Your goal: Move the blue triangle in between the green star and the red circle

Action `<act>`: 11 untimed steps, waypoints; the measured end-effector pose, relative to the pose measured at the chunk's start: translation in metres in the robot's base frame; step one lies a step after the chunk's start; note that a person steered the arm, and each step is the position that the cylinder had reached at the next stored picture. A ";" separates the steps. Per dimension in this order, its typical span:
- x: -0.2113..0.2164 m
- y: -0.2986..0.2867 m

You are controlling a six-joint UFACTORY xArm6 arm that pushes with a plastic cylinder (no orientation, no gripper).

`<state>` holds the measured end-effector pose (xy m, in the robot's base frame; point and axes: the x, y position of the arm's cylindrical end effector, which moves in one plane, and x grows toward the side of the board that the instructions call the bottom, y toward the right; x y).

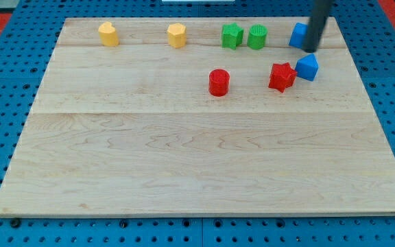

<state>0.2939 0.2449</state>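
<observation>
My tip [310,49] is seen at the far right of the table [184,171], touching one blue block [297,34]; another blue block [308,67] lies just nearer, beside the red star [282,76]. No claw is fitted.

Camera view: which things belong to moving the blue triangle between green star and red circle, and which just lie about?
In the job: blue triangle, green star, red circle, my tip.
Lying about: two yellow blocks, green cylinder, red star, other blue block.

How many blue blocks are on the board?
2: one blue block at the view's top right, partly hidden behind my tip; the other blue block just below, beside the red star.
</observation>
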 end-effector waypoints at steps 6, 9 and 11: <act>0.028 -0.003; 0.019 -0.155; 0.038 -0.245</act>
